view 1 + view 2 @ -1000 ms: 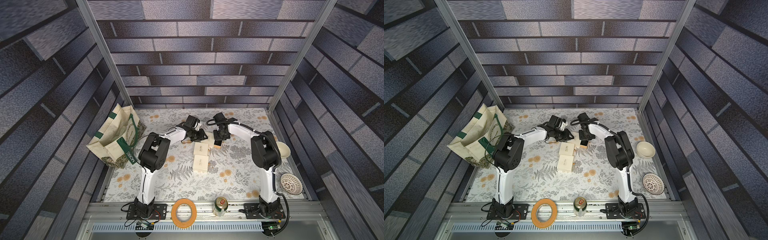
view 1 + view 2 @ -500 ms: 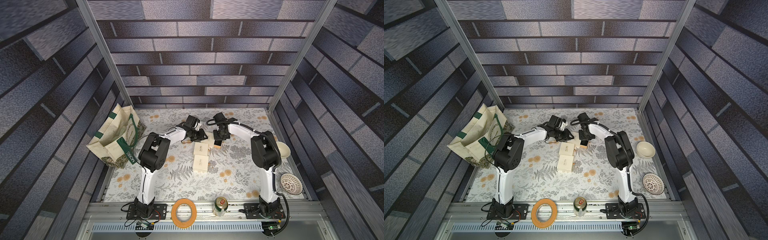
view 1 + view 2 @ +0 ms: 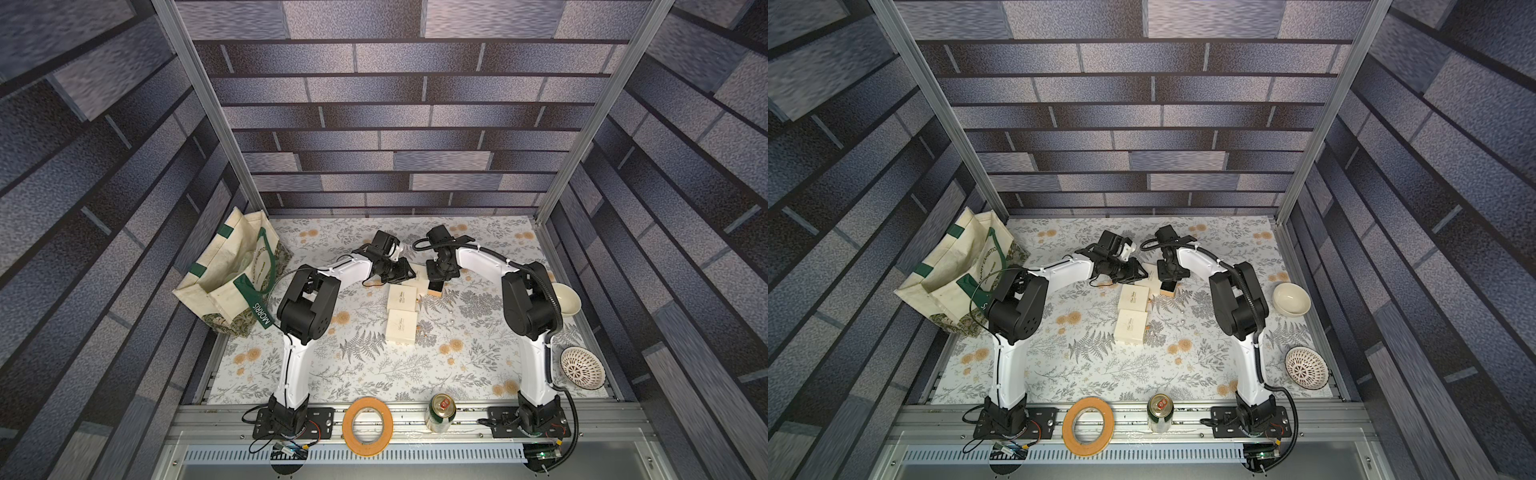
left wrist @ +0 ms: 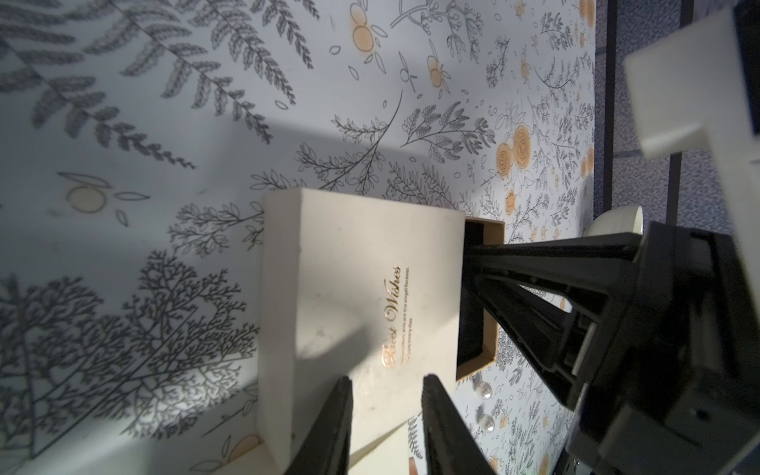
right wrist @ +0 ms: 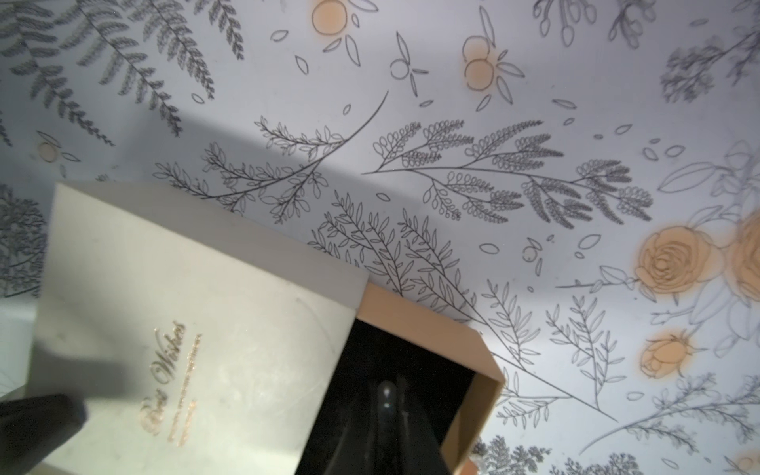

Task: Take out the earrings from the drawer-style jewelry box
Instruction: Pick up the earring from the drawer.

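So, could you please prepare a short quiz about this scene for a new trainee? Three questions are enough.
1. True or false: the drawer is fully shut.
2. The right tool reaches into: A) the drawer, B) the tote bag, C) the can.
3. In the left wrist view, how many earrings lie on the table beside the drawer?
Key: 1 false; 2 A; 3 two.

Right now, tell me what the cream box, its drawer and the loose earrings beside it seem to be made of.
The cream box looks like matte paperboard: flat folded edges, gold-foil script, faint smudges. The drawer has tan, unglossy walls like kraft cardboard, and its black lining may be foam or velvet. The earrings are glossy pearl-like beads with bright highlights, probably plastic or glass.
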